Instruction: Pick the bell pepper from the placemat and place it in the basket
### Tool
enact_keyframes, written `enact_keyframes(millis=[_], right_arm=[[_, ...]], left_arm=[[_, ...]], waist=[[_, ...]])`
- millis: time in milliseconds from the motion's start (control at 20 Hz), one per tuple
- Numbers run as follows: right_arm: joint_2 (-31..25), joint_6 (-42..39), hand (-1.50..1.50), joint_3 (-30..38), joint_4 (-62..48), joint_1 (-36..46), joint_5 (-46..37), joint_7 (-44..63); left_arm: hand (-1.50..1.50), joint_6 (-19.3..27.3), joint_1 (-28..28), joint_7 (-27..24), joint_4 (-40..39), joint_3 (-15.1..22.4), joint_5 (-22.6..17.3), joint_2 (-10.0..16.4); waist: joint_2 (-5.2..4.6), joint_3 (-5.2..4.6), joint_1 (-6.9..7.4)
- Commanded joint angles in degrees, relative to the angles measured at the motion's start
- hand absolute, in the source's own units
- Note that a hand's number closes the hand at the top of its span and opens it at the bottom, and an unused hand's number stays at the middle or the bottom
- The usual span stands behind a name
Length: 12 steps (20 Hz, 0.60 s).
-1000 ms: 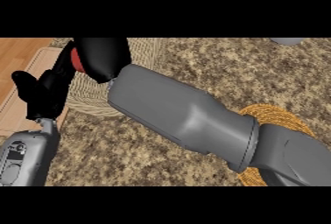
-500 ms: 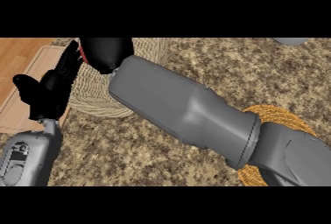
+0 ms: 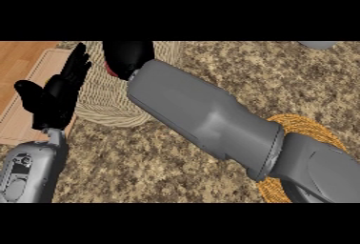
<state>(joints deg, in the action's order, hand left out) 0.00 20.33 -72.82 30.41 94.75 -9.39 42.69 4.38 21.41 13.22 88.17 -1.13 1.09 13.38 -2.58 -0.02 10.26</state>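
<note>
The speckled brown stone tabletop fills the frame. The thick grey right forearm crosses it from the lower right to the upper centre. The pale woven round basket lies at the upper left. The orange woven placemat sits at the lower right, mostly hidden under that forearm.

The black left hand rests at the left edge, fingers straight and up, holding nothing. The black right hand covers the red bell pepper, which shows only as a sliver at the hand's lower-left edge, over the basket. Whether this hand has closed on it I cannot tell.

To do this step well, the grasp should probably wrap the pepper's widest part. The pepper should then be lowered into the basket and let go there. No writing or label is readable.
</note>
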Motion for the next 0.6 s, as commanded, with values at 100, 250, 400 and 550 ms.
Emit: enact_keyframes(millis=[100, 250, 400, 550], right_arm=[[0.0, -0.18, 1.5, 0.35, -4.03, -0.12, 0.51, -3.6], [0.0, 0.62, 1.5, -1.3, -2.06, -1.98, -0.11, -2.13], [0.0, -1.42, 1.5, -1.41, -3.12, -1.06, 0.12, -2.72], [0.0, -0.91, 1.5, -2.6, -4.13, -2.86, -0.52, -2.77]], left_arm=[[0.0, -1.17, -1.95, 1.33, -1.02, 0.76, -0.97, -0.99], [0.0, -0.1, -2.5, 0.92, -1.62, 1.09, -0.05, -1.97], [0.0, 0.47, -2.16, 0.12, -2.49, 1.86, 0.43, -3.43], [0.0, -0.19, -0.64, 0.66, -2.57, 0.67, 0.61, -1.64]], waist=[[-0.36, -0.38, 0.15], [-0.28, -0.42, 0.17], [-0.46, -0.45, -0.34], [-0.81, -0.43, 0.01]])
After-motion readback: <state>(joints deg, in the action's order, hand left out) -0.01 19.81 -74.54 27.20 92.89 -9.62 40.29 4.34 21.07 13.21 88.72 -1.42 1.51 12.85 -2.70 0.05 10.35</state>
